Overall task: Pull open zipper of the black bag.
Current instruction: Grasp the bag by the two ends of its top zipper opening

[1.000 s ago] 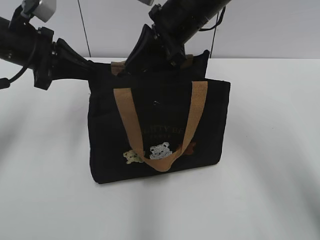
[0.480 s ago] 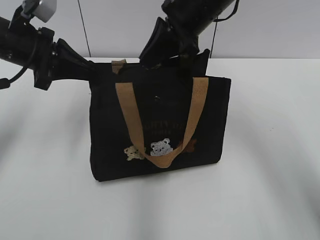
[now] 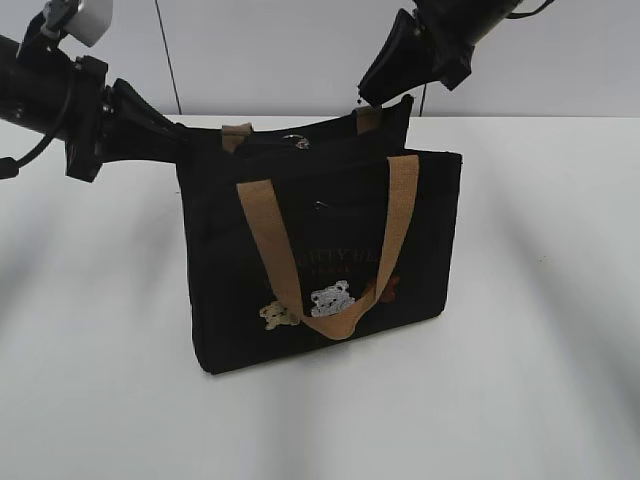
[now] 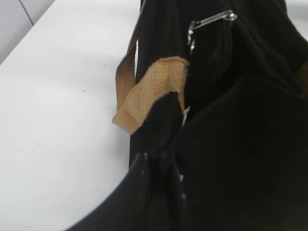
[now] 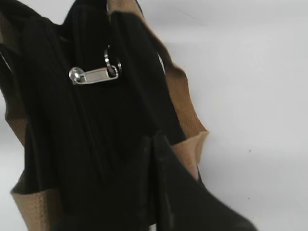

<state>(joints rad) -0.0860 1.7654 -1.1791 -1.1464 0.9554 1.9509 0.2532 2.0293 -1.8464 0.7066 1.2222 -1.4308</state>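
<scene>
Now, in the exterior view, I see my right gripper (image 3: pixel 375 98) has lifted clear to the upper right of the frame; a second ago it was pressed down on the bag's top near the middle. Its jaws are closed on nothing. The black bag (image 3: pixel 320 255) stands upright at centre frame on the white table (image 3: pixel 540 330), and has shifted slightly right since then. My left gripper (image 3: pixel 178 133) comes in from the upper left and stays clamped narrowly on the bag's top left corner. The zipper (image 3: pixel 297 141) pull now shows as a small silvery glint at the top edge, where the arm hid it before.

From the left wrist view, I get the pull tab (image 4: pixel 210 20) at upper centre and the zip line running along the dark fabric, plus a tan handle (image 4: pixel 150 91) folded by the pinched corner; the fingertips themselves blur into the black cloth.

From the right wrist view, the tab (image 5: pixel 94 75) lies flat at upper left with its ring, untouched, and both tan handles flank the bag. I count one bag, two handles, one pull tab, three patches on the front.
</scene>
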